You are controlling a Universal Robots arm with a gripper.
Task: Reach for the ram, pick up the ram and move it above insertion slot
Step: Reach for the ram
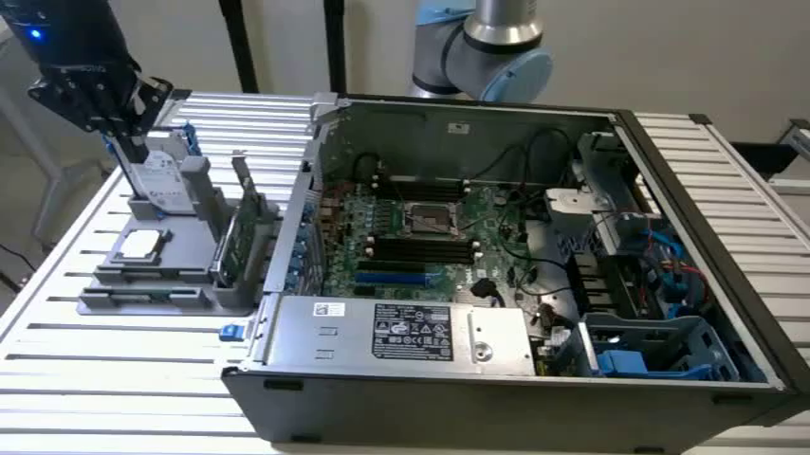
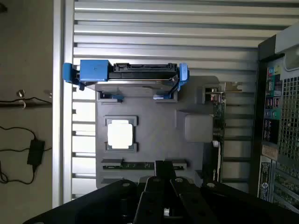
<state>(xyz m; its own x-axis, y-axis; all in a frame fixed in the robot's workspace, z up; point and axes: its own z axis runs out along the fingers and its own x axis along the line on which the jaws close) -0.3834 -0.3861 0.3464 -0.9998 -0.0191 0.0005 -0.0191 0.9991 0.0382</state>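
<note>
1. While the ram (image 1: 142, 293) (image 2: 140, 164) stands on its long edge in its narrow groove at the near edge of the grey holder tray (image 1: 95, 305), in the lower left of the exterior view, nothing grips it.
2. Next along the tray sits the processor chip (image 1: 139, 245). Beyond that the hard drive (image 1: 162, 175) stands on edge in its blue caddy, and the expansion card (image 1: 241, 227) stands upright on the side nearest the computer case (image 1: 506, 398).
3. The tool (image 1: 127, 142) (image 2: 163, 169) hangs in the upper left of the exterior view, over the hard-drive end of the tray and apart from the ram. It is pressed together. It carries nothing that I can see.
4. The open case takes the middle of the exterior view, with the long slots (image 1: 418, 251) on its motherboard bare.
5. Judged from this, the reach is at most under way. The pickup and the carry to the slot are not yet done.
</note>
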